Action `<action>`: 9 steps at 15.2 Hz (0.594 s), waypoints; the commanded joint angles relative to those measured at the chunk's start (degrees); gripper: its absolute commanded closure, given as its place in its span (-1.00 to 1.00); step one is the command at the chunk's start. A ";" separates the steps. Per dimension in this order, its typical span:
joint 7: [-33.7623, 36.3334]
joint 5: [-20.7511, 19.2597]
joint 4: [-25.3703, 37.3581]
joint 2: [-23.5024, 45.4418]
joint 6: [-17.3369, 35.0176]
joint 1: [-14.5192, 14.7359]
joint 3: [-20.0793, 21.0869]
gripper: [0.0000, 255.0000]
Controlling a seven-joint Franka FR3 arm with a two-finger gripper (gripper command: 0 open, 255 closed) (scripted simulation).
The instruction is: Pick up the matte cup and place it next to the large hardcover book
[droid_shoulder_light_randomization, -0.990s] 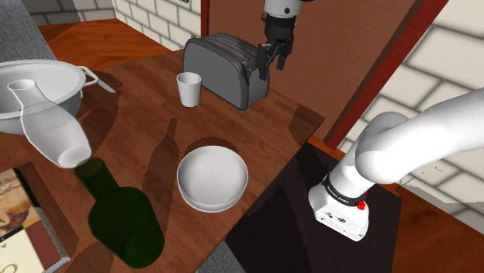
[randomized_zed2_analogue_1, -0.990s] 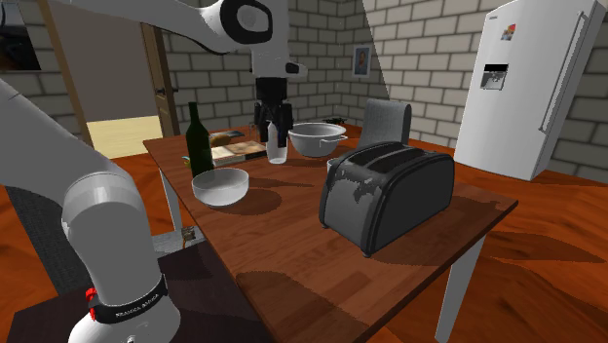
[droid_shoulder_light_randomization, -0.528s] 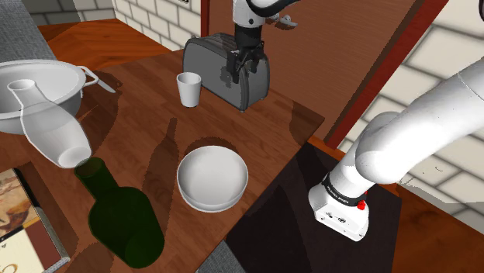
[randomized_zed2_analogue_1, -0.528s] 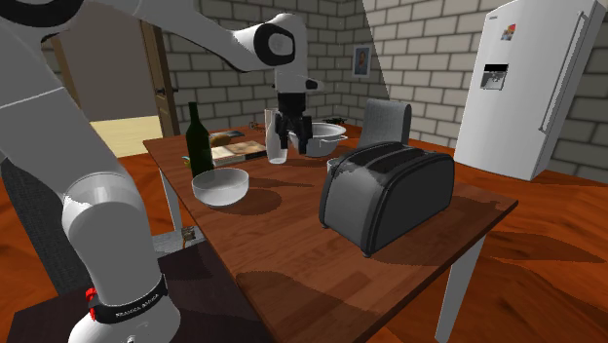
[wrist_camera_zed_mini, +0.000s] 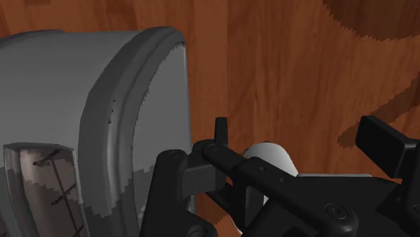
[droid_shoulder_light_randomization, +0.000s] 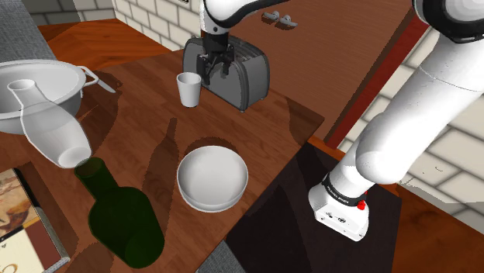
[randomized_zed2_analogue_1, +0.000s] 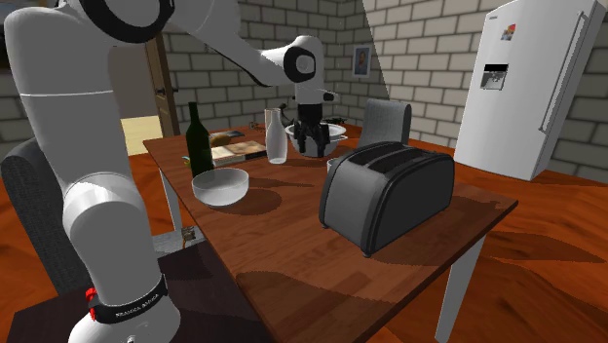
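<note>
At the shoulder view's far left lies the large hardcover book (droid_shoulder_light_randomization: 23, 213); the green bottle (droid_shoulder_light_randomization: 120, 221) and the clear carafe (droid_shoulder_light_randomization: 48, 128) stand between it and the cup, so the carry will likely want height; the white cup (droid_shoulder_light_randomization: 188, 88) stands upright on the table (droid_shoulder_light_randomization: 271, 124), just beside the toaster (droid_shoulder_light_randomization: 244, 74); the gripper (droid_shoulder_light_randomization: 216, 73) hangs above the toaster's end, fingers spread and empty; in the wrist view the cup (wrist_camera_zed_mini: 269, 156) sits nearer the toaster-side finger; best to centre over the rim, then descend clear of the toaster's wall before closing.
</note>
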 commanded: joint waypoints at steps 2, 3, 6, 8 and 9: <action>1.17 -1.14 5.82 6.28 0.84 0.55 0.42 -1.00; 1.53 -1.55 7.96 8.47 1.01 0.78 0.51 -1.00; 2.48 -2.79 14.97 15.15 1.05 1.61 0.65 -1.00; 2.99 -3.58 20.20 19.75 0.67 2.26 0.65 -1.00; 3.19 -3.96 23.02 22.11 0.35 2.63 0.62 -1.00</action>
